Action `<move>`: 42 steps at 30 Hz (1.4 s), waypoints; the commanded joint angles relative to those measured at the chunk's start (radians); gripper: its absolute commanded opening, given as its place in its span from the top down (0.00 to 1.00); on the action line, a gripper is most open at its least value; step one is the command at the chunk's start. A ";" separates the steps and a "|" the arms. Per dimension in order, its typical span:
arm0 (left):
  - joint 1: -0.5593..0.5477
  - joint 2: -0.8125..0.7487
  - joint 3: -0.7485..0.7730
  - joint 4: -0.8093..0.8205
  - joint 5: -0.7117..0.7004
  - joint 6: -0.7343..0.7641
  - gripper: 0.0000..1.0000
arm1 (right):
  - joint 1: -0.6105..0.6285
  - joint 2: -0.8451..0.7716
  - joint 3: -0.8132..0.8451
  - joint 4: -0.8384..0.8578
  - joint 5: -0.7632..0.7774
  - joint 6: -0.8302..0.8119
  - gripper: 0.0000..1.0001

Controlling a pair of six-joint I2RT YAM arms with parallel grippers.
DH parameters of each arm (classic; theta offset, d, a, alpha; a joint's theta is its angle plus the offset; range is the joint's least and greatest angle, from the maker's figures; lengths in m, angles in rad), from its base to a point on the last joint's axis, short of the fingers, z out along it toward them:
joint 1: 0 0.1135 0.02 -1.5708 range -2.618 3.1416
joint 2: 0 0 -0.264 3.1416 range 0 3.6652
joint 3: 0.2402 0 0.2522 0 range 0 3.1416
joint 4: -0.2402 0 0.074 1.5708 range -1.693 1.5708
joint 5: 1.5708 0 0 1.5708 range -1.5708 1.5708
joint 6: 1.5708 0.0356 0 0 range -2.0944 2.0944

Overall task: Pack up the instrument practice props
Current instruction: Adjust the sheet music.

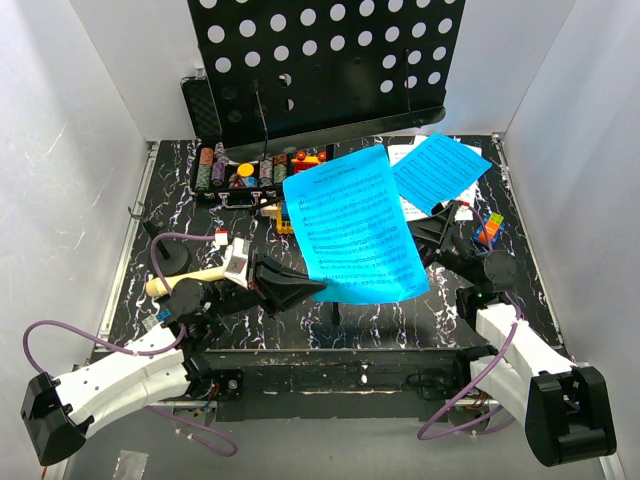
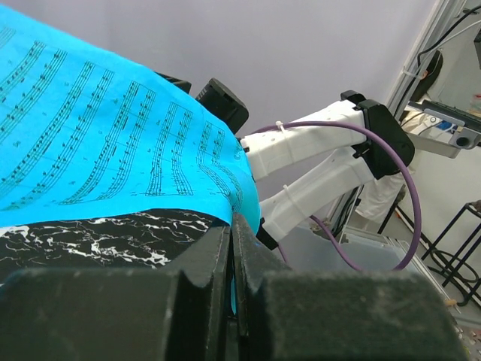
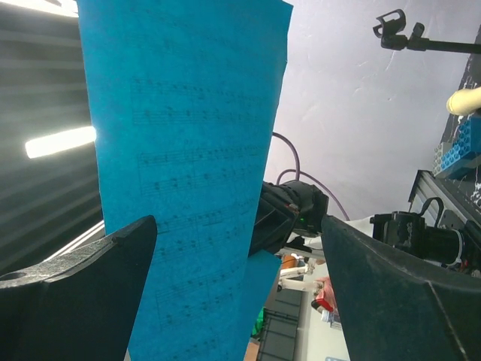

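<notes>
Left hand (image 1: 318, 290) clamped on lower edge of blue sheet-music page (image 1: 350, 225), holding it clear of the desk (image 1: 175, 195) at frame centre, probably for a handover. Right hand (image 1: 440, 228), fingers apart, faces its right edge. Second page (image 1: 438, 168) lies upper right.

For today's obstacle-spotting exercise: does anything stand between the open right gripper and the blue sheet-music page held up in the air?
Nothing visible does. The right gripper has its jaws open and faces the blue sheet-music page directly, with no object between them. The left gripper pinches the page's lower edge from the other side.
</notes>
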 commanded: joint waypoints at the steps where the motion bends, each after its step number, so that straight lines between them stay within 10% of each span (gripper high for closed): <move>1: 0.000 -0.005 -0.016 0.002 -0.018 -0.017 1.00 | -0.005 -0.004 0.013 0.119 0.031 0.151 0.02; 25: 0.000 -0.079 -0.068 -0.012 -0.087 -0.032 1.00 | -0.005 0.085 0.067 0.482 0.120 0.291 0.02; 42: 0.000 0.011 -0.054 0.044 -0.060 -0.058 1.00 | 0.042 0.076 0.269 0.311 -0.099 0.173 0.07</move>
